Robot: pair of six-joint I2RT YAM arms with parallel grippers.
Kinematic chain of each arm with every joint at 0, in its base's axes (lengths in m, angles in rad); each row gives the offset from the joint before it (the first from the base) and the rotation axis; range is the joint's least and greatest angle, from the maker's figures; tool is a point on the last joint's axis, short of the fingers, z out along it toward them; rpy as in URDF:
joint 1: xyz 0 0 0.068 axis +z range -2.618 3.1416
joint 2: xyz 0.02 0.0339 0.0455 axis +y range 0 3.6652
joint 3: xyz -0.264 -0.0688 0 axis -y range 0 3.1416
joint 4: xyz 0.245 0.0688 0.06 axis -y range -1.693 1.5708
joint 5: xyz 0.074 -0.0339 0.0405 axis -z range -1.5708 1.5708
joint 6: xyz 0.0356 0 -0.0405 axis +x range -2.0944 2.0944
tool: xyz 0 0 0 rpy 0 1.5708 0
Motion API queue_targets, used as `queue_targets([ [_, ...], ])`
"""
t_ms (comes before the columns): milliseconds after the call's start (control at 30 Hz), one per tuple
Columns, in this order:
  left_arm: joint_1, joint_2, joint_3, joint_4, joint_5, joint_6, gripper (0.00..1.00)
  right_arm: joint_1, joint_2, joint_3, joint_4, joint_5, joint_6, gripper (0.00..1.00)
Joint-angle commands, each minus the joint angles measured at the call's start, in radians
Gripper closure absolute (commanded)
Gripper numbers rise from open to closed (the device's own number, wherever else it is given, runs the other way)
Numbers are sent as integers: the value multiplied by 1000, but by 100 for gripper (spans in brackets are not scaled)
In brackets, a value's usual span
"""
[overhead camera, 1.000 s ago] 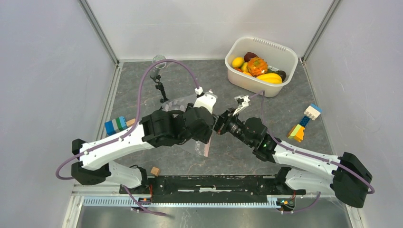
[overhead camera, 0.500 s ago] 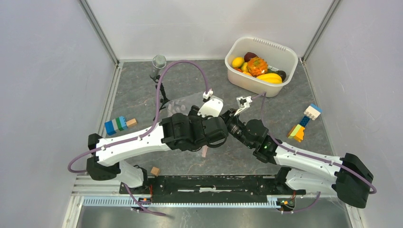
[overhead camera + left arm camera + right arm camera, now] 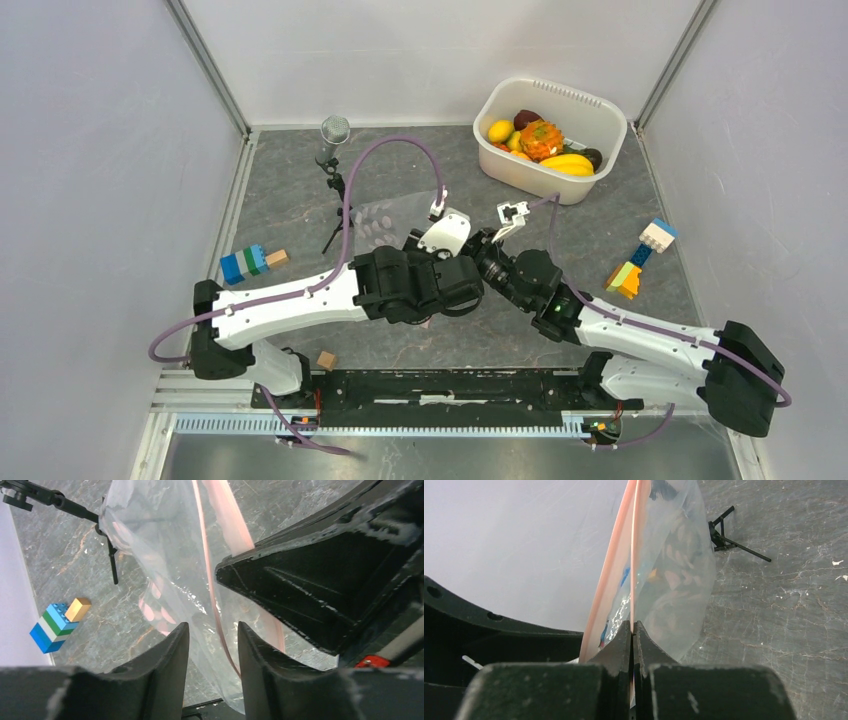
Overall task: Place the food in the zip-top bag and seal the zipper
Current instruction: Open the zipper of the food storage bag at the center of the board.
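Our right pincer [image 3: 632, 626] is pressed tight on the zipper [image 3: 634, 555], whose pink strip runs straight on from its tips. The zip-top bag [image 3: 681, 575] billows just beyond them. Our left pincer [image 3: 212, 630] stands narrowly parted. The same strip passes through its gap, and we cannot tell whether either finger touches it. A block stack [image 3: 52, 625] lies off to one side of this pincer. The food [image 3: 545, 140] sits in the white tub [image 3: 520, 172], well beyond both pincers and apart from the bag.

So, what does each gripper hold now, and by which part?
The right gripper holds the bag by its zipper, fingers shut on it. The left gripper is open; the zipper passes between its fingers, unclamped.
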Motion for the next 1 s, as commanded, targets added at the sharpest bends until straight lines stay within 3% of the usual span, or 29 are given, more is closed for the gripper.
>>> queue_targets([
  [0,4,7,-8,77,-35,25,58,4,12,60,-20,25,-19,100],
  [300,114,-104,-134,120,-12,37,96,0,6,57,-163,49,-155,100],
  [467,163,-204,-181,205,38,86,98,-30,52,122,-395,32,-305,100],
  [700,168,-238,-125,218,149,109,98,-75,105,155,-568,76,-467,100],
  [800,179,-235,-160,220,144,93,98,-77,148,192,-595,60,-558,100],
  [967,242,-239,-265,270,158,83,98,-89,174,205,-557,18,-566,94],
])
